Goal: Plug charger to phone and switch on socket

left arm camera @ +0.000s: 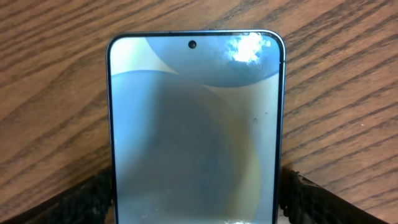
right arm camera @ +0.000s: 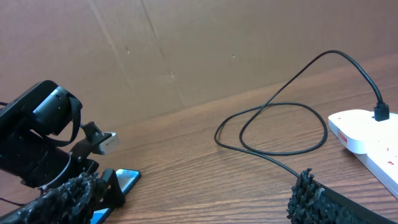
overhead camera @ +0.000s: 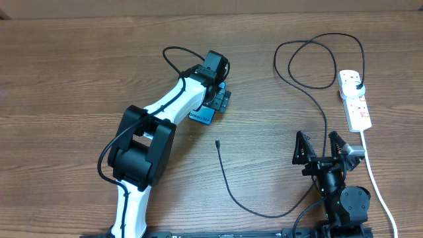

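Left claw (overhead camera: 217,100) is hanging over the phone (left arm camera: 196,124), which is lying flat, screen up, on the table (overhead camera: 79,66) left of centre. Its fingers (left arm camera: 93,199) are sitting right along both long edges; cannot tell whether they are actually pinching it. Right claw (overhead camera: 320,149) is standing wide open near the front right, holding nothing. Charger (overhead camera: 219,149) is trailing loose across the table, its plug tip lying apart from the phone and its adapter sitting in the socket (overhead camera: 355,99) at far right.
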`<state>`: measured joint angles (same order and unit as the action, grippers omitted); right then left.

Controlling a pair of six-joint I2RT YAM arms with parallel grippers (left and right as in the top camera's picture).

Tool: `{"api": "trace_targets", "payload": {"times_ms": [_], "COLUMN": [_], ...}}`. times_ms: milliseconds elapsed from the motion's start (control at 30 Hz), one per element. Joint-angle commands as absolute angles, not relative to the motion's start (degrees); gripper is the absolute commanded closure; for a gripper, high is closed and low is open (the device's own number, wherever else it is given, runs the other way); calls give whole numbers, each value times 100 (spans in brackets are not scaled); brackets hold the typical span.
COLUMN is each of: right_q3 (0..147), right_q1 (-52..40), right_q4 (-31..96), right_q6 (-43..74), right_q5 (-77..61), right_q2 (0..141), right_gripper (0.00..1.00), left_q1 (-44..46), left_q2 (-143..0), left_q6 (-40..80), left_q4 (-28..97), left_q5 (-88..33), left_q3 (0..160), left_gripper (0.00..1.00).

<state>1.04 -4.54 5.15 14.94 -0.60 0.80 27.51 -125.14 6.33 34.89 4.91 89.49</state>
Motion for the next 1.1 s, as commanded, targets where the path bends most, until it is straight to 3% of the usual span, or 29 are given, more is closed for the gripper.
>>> {"api": "trace_targets", "payload": {"times_ms": [0, 33, 100, 300, 467, 533, 600, 667, 867, 933, 1067], "right_q3": [45, 45, 45, 45, 45, 45, 45, 45, 45, 45, 45], "right_q1": [-478, -478, -478, -478, -478, -478, -478, -478, -478, -478, -478], "right_q4": [484, 484, 484, 484, 484, 484, 484, 484, 484, 484, 484], "right_q6": [1452, 1452, 1452, 1452, 1452, 1452, 1452, 1452, 1452, 1452, 1452], "right_q5": [-10, -10, -10, -10, -10, -10, -10, -10, -10, -10, -10], "right_q2": [14, 14, 14, 14, 14, 14, 14, 14, 14, 14, 14], "right_gripper": [0, 0, 0, 0, 0, 0, 0, 0, 0, 0, 0], "left_q1": [2746, 2746, 2746, 2742, 2744, 2744, 2744, 2744, 2744, 2744, 2744], "left_q2": [-12628, -12628, -12628, -12628, -12628, -12628, -12628, -12628, -12628, -12628, -12628], "left_q6": [668, 714, 803, 886, 882, 882, 884, 884, 947, 947, 947], "left_q4": [3601, 3594, 3568, 3544, 3708, 3857, 4058, 4287, 5129, 5358, 5505], "left_q5": [537, 517, 467, 272, 137, 47, 36, 36, 36, 36, 25], "left_q3": [8689, 8689, 8689, 8687, 8687, 8687, 8687, 8687, 8687, 8687, 8687], "left_gripper": [13, 13, 0, 0, 16, 28, 30, 22, 18, 0, 0]}}
